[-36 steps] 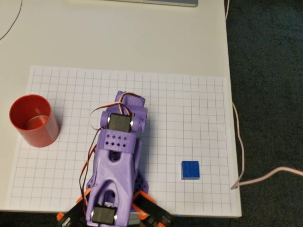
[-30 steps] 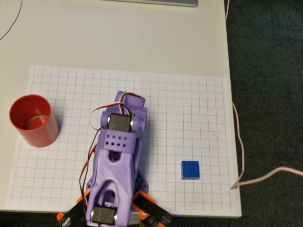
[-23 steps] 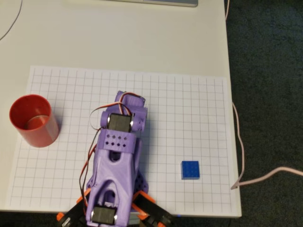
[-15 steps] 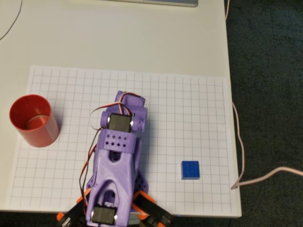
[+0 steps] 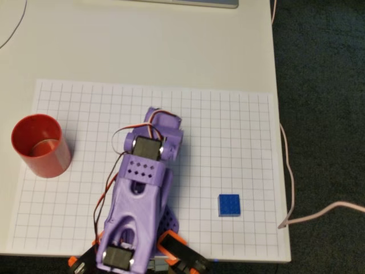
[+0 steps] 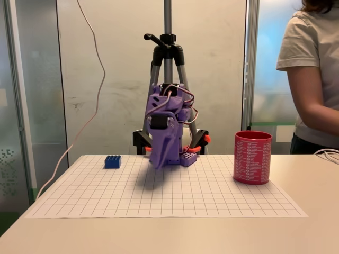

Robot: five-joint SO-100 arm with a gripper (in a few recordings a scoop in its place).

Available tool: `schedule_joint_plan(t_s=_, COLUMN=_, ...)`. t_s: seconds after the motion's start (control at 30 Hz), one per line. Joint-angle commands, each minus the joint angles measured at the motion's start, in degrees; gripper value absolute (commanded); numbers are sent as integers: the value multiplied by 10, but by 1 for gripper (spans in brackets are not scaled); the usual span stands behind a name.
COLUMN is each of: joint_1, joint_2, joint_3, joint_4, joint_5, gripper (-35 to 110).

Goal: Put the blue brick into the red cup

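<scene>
1. Blue brick (image 5: 228,205) flat on the grid sheet (image 5: 228,125), near its right edge in the overhead view, touching nothing.
2. Red cup (image 5: 40,145) upright at the sheet's left edge, well apart from the brick.
3. Purple arm (image 5: 141,188) between them; pincer (image 6: 161,161) pointing down just above the sheet, spread or pressed together impossible to tell.
4. Person (image 6: 312,79) standing behind the table (image 5: 171,45).

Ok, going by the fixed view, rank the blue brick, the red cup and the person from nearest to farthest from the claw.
1. blue brick, just left of the claw.
2. red cup, on the right, somewhat farther off.
3. person, far right, beyond the cup.
</scene>
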Motion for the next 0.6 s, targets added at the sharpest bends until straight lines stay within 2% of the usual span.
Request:
schedule_joint_plan(t_s=0.0, joint_1=61, joint_2=-67, joint_3=-143, joint_4=-36, joint_5=10, gripper=0)
schedule_joint_plan(t_s=0.1, joint_1=90, joint_2=-199, joint_3=-294, joint_4=-16, joint_5=18, gripper=0)
schedule_joint_plan(t_s=0.27, joint_1=156, joint_2=-380, joint_3=-527, joint_4=86, joint_5=44, gripper=0)
schedule_joint_plan(t_s=0.4, joint_1=262, joint_2=-481, joint_3=-618, joint_4=134, joint_5=89, gripper=0)
schedule_joint_plan(t_s=0.57, joint_1=375, joint_2=-580, joint_3=-655, joint_4=154, joint_5=161, gripper=0)
